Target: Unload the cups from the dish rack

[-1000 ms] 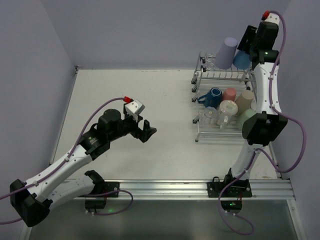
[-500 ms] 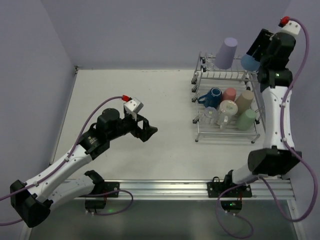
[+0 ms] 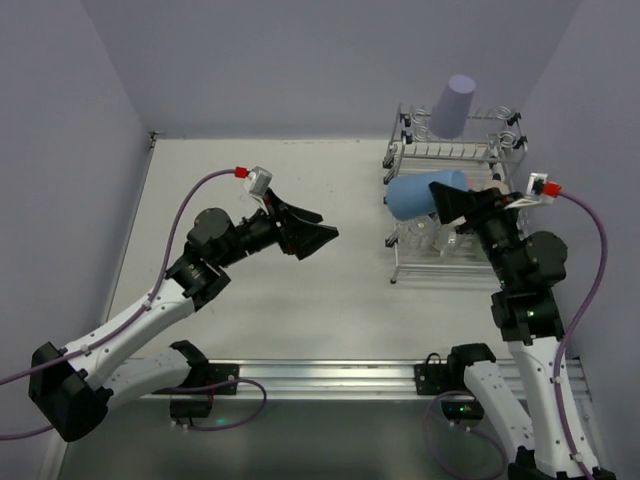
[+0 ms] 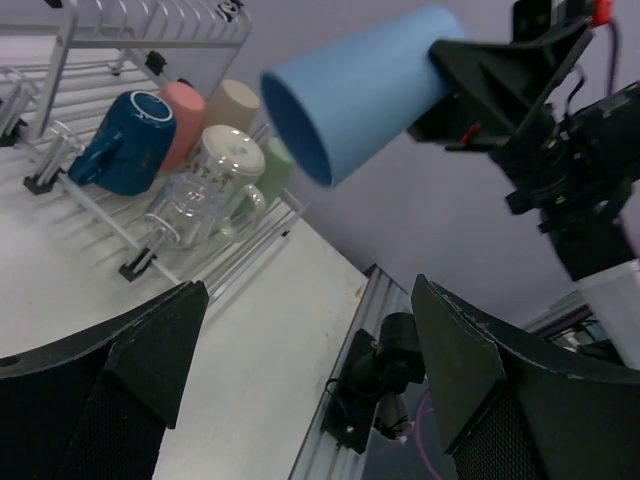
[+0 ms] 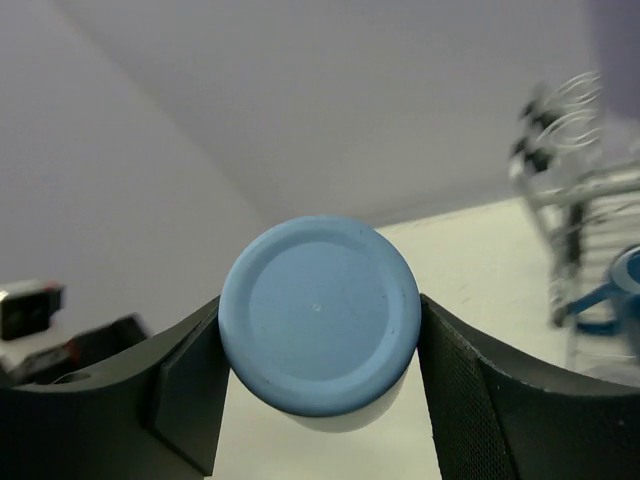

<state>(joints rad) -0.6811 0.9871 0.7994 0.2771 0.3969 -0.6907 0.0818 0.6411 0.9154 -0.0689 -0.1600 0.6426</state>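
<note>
The left gripper (image 3: 316,231) is hovering over the middle of the table (image 3: 330,320), jaws spread wide and empty, probably ready to receive. The right gripper (image 3: 462,205) is pinching the light-blue tumbler (image 3: 424,195) by its base, holding it sideways, lifted clear of the dish rack (image 3: 450,152) by the table's right edge.

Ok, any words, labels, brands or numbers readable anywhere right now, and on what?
No text can be read in any view.
The light-blue tumbler in the right claw: plain wall and base, no print.
The dark-blue mug, clear glass mug and lavender tumbler: no markings visible.
The dish rack: no label visible.
</note>
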